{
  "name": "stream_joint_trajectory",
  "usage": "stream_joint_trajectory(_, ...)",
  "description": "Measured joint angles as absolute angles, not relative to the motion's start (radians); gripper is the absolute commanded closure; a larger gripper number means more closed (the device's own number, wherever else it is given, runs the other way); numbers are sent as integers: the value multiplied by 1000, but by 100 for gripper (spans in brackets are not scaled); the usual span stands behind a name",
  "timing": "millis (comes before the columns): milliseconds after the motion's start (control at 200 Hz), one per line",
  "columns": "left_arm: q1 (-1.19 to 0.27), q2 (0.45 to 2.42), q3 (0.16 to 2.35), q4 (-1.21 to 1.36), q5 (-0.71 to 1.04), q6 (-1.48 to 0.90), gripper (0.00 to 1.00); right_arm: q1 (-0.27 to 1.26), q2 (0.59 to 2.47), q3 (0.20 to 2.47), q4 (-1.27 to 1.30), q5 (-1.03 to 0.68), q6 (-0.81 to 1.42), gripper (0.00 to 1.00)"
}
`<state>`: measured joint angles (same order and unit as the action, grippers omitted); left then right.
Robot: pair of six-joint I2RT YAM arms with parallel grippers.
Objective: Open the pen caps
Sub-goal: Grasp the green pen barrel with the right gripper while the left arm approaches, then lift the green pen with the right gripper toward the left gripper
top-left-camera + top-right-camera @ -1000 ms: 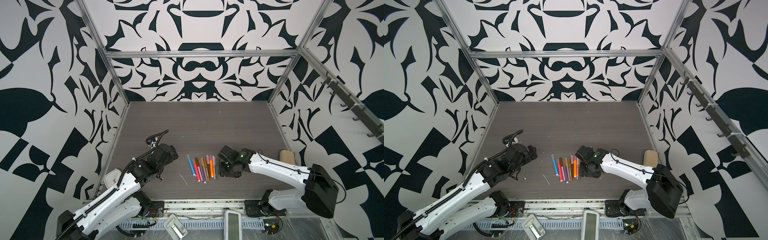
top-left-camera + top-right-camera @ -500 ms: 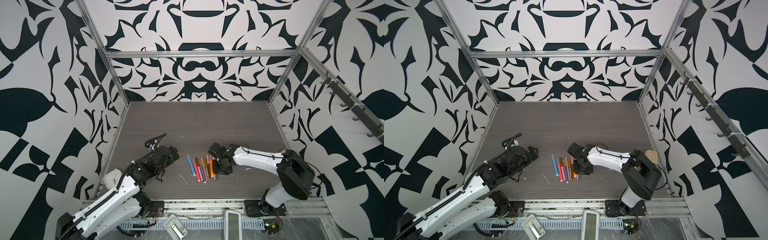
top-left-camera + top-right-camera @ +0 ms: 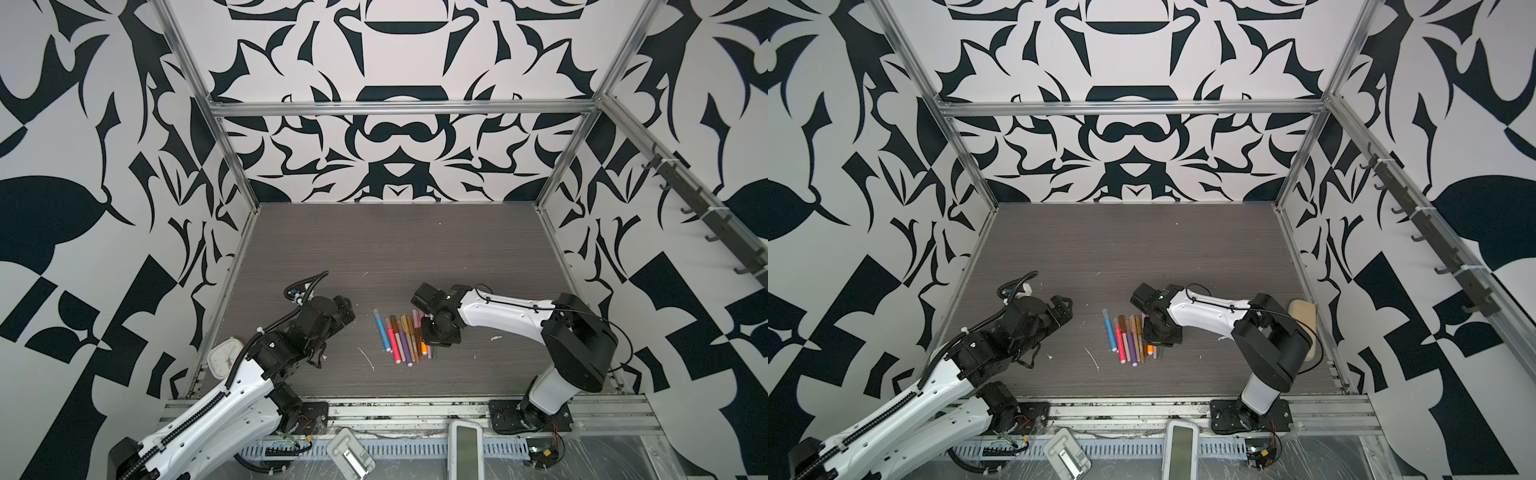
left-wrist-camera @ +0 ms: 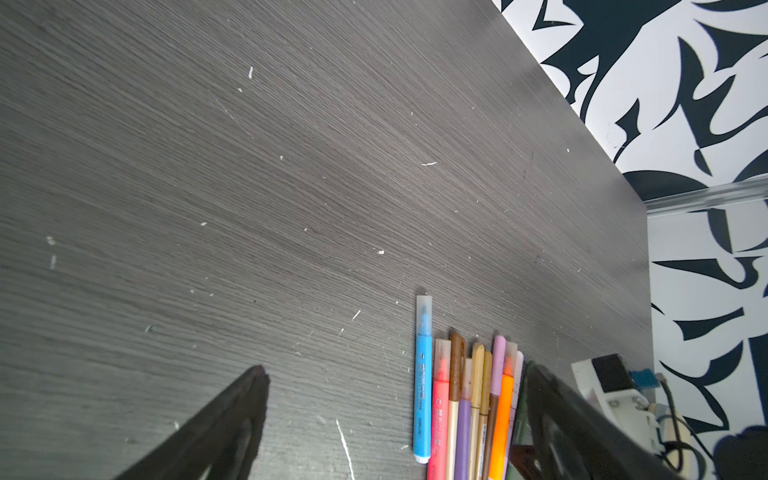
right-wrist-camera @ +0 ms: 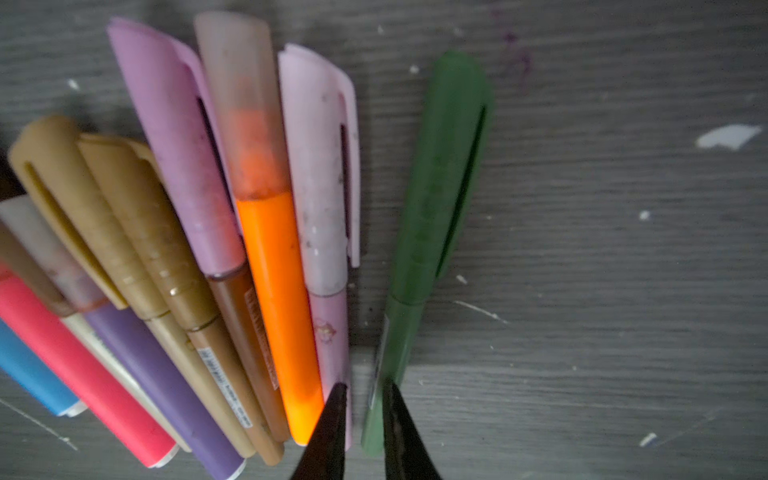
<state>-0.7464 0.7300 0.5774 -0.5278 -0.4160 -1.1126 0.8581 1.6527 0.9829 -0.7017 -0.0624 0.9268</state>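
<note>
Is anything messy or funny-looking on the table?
Yes. The green pen lies apart from the bunched pens, angled away from them. Small white scraps litter the dark table, and a faint purple smudge sits near the green cap.

Bimanual robot at its workbench: the left arm (image 3: 226, 405) rises from the near left corner, forearm angled up and inward, wrist bent forward. The left gripper (image 3: 344, 309) is held with its jaws spread wide, the two black fingers (image 4: 232, 415) standing far apart in the left wrist view. The right arm (image 3: 507, 320) stretches from its base at the near right toward the middle, elbow high, wrist turned sharply down. The right gripper (image 5: 365, 385) points straight down, its dark fingertips (image 5: 332, 419) drawn almost together with a thin gap between them; whether they grip cannot be told.
</note>
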Motion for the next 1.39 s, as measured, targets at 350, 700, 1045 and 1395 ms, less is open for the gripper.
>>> stream_joint_trajectory(350,-746,831,591,-492,-351,-1062,1,897,1623,919,-680,-29,968,79)
stream_joint_trajectory(700,-746,916,621,-417,-215,-1020,1,980,1602,874,-657,13,1046,99)
stream_joint_trajectory(1045,-745,1279,874,-318,44,-1037,1,795,1396,1000,-866,-15,744,100)
stream_joint_trajectory(1395,-778,1639,1211,-230,275,-1100,28,570,1415,1063,-829,-426,449,100)
